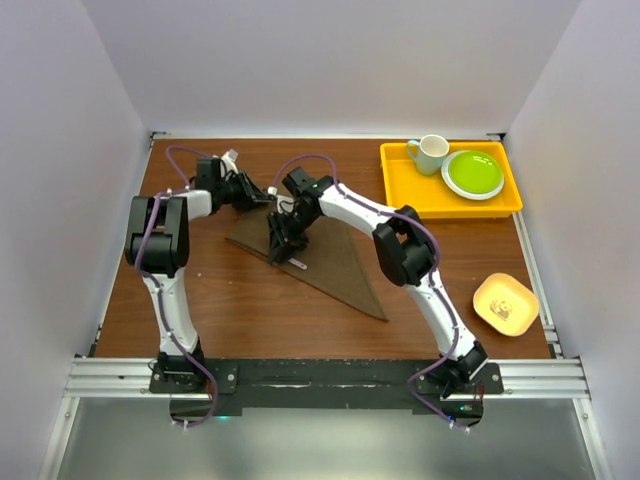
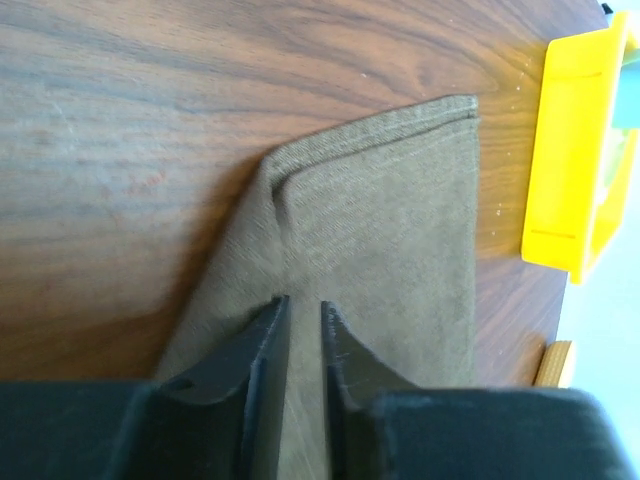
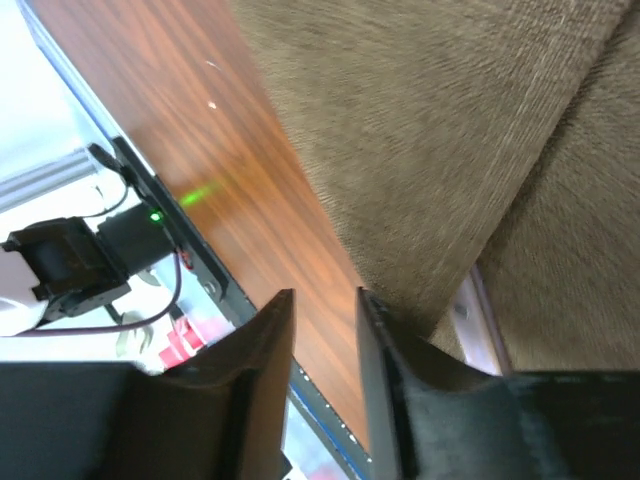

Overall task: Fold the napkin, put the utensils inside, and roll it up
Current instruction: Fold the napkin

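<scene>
Nearest the lens, across the bottom of the overhead view: black mounting rail [image 1: 320,375], both arm bases bolted on. Above it, brown wooden table [image 1: 230,300] filling the middle of the frame.

Left of centre, upper part of the frame: left gripper [image 1: 264,196], right at the far corner of the napkin [image 1: 335,265]. In the left wrist view, left gripper [image 2: 303,305] at bottom centre, jaws parted by only a narrow slit. Napkin [image 2: 390,220] shows inside that slit and rises in a ridge toward the fingertips. Pinched or merely behind them: cannot tell.

Centre of the overhead view: napkin dark brown, folded to a long triangle, flat on the table, broad end upper left, tip pointing lower right. On its broad end, knife [image 1: 298,264], slim and pale, just below the right gripper [image 1: 283,238].

In the right wrist view, right gripper [image 3: 325,295] at bottom centre, jaws moderately apart, bare wood showing through the gap, nothing between them. Napkin [image 3: 430,130] fills the upper right. At lower right a pale strip, apparently the knife [image 3: 478,320], peeks from under a cloth edge just beside one finger.

Upper right of the overhead view: yellow tray [image 1: 450,208] holding a pale cup [image 1: 432,152] and a white plate [image 1: 473,173] with a green centre. Lower, near the right edge: small yellow dish [image 1: 507,303], well apart from the napkin.
</scene>
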Controlling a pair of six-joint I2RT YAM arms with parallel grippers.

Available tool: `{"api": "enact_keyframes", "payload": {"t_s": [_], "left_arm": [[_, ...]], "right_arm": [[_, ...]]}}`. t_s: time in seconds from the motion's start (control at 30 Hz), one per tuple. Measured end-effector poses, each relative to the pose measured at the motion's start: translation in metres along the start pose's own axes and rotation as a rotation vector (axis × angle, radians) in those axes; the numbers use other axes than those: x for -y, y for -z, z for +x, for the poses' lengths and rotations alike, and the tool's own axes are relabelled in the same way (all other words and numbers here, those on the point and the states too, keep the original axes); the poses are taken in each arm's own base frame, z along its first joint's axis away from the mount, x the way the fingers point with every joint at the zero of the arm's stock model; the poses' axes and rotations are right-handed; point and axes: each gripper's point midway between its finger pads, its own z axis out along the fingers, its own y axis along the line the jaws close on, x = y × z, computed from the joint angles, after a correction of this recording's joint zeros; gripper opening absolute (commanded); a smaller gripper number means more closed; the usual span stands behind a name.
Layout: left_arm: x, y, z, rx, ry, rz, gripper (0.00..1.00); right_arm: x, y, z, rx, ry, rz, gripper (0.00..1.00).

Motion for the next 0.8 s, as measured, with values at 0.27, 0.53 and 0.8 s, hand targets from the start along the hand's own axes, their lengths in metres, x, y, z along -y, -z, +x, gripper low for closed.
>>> {"api": "enact_keyframes", "payload": {"t_s": [0.27,0.53,0.8], "left_arm": [[0.083,0.061,-0.015,0.094,-0.196,0.005,0.53],[0.203,0.094,0.143,-0.009,-0.514,0.158,0.47],[0.259,0.099,0.314,-0.122,-0.82,0.245,0.41]], "right_arm": [[-0.008,0.134,0.016,0.235,-0.033,0.178,0.7],[0.067,0.315,0.108,0.634,-0.244,0.628,0.86],[0.128,0.361,0.187,0.693,-0.47,0.815,0.87]]}}
